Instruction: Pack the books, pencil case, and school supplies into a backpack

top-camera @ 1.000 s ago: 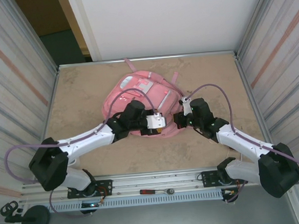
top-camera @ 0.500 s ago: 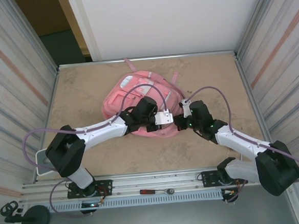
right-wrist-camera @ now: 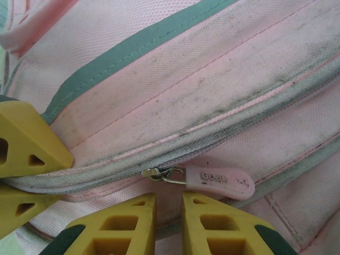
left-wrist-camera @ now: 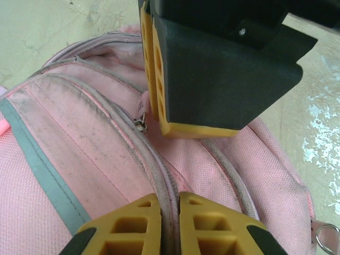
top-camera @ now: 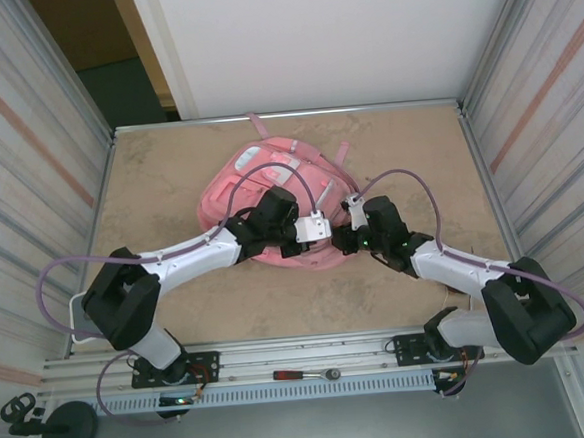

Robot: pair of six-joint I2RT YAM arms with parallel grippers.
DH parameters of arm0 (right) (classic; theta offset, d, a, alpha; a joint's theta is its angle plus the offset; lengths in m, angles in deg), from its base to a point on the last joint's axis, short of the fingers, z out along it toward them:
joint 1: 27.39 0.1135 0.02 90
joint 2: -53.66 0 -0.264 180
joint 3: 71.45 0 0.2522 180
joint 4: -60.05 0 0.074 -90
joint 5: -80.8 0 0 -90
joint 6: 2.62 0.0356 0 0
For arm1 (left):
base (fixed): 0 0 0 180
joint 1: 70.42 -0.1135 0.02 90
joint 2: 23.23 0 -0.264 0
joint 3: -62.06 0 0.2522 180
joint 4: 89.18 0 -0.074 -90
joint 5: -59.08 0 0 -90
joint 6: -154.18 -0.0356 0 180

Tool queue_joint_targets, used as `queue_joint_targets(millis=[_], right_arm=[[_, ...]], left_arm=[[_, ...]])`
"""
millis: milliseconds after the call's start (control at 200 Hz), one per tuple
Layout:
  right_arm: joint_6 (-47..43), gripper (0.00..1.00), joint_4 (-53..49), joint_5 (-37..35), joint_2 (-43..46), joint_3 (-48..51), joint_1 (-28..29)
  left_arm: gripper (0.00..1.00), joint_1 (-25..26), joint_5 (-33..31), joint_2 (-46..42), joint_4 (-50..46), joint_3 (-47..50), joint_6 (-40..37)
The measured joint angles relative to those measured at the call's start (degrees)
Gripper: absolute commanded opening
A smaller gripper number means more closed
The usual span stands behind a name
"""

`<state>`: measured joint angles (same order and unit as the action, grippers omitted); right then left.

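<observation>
Left gripper (left-wrist-camera: pixel 170 199) is pinching the zip seam of the pink backpack (left-wrist-camera: pixel 79 159), which is lying on the tabletop (left-wrist-camera: pixel 321 106) directly beneath both wrists, while my right gripper (right-wrist-camera: pixel 166 199) is hanging slightly parted and empty. I am judging that the zipper pull (right-wrist-camera: pixel 220 181), just ahead of those fingertips and a little rightward, is needing a square pinch, then a steady draw along the track.

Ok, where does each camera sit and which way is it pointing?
Top external: above and behind the robot, looking down at the table and pink backpack; left arm and right arm show.
Left wrist: on the left arm, looking along the backpack's zipper seam; left claw at the bottom edge, right claw opposite.
Right wrist: on the right arm, close over the zipper pull; its own claw at the bottom, left claw at left.
Shared: both wrist views show both claws and that seam.
</observation>
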<state>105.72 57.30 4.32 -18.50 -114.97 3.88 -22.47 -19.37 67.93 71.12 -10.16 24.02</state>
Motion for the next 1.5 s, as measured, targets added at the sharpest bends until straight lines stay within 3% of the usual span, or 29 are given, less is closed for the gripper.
queue_joint_targets(millis=[145, 291, 476, 701, 852, 957, 1272, 1498], right_arm=[[-0.33, 0.0, 0.39, -0.98, -0.13, 0.0, 0.02], [-0.85, 0.0, -0.76, -3.72, 1.49, 0.0, -0.42], [0.55, 0.0, -4.52, -7.72, 2.99, 0.0, -5.09], [0.59, 0.0, -4.68, -6.43, 2.19, -0.02, -1.95], [-2.93, 0.25, -3.89, -3.76, 3.69, -0.02, 1.09], [-6.29, 0.35, -3.58, -2.27, 5.92, -0.04, 1.9], [-11.8, 0.48, -3.69, 2.36, 2.97, -4.22, 1.88], [-12.66, 0.48, -3.23, 4.61, -2.32, -5.22, 1.88]], left_arm=[[0.0, -0.5, 0.37, -0.26, 0.15, 0.24, 0.0], [0.0, -2.08, 2.29, -2.62, 1.33, 2.84, -0.04], [0.0, -6.6, 6.73, -10.43, 4.15, 10.6, -0.13], [0.0, -9.01, 9.81, -13.27, 7.8, 15.52, 0.24], [0.0, -8.98, 10.19, -13.27, 7.98, 15.52, 0.59], [0.0, -9.01, 10.38, -13.2, 7.98, 15.52, 0.61], [0.0, -9.27, 11.02, -12.94, 7.91, 15.39, 1.07], [0.0, -9.27, 11.02, -12.87, 7.65, 15.17, 1.07]])
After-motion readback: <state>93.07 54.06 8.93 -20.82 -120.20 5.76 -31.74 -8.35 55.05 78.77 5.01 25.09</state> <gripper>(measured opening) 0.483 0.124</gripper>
